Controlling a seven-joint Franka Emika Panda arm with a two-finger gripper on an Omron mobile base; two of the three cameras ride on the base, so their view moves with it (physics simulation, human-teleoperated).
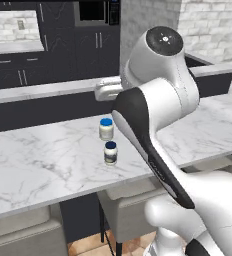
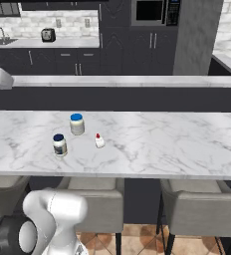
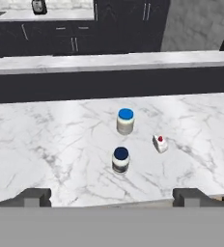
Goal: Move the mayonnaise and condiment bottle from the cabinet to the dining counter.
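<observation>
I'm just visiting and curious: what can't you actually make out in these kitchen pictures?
- Small red-capped white bottle: too small to read its shape; in the left base view the arm covers its spot.
- Mayonnaise label: too small to read.
- Dining counter: its right part is hidden by the arm in the left base view.

we see a cream jar with bright blue lid (image 3: 125,121) standing upright on the marble. just beside it a small white bottle with red tip (image 3: 160,143) lies tilted. grey stools (image 2: 199,216) sit below. a toaster (image 2: 48,35) and microwave (image 2: 150,11) are far back.
</observation>
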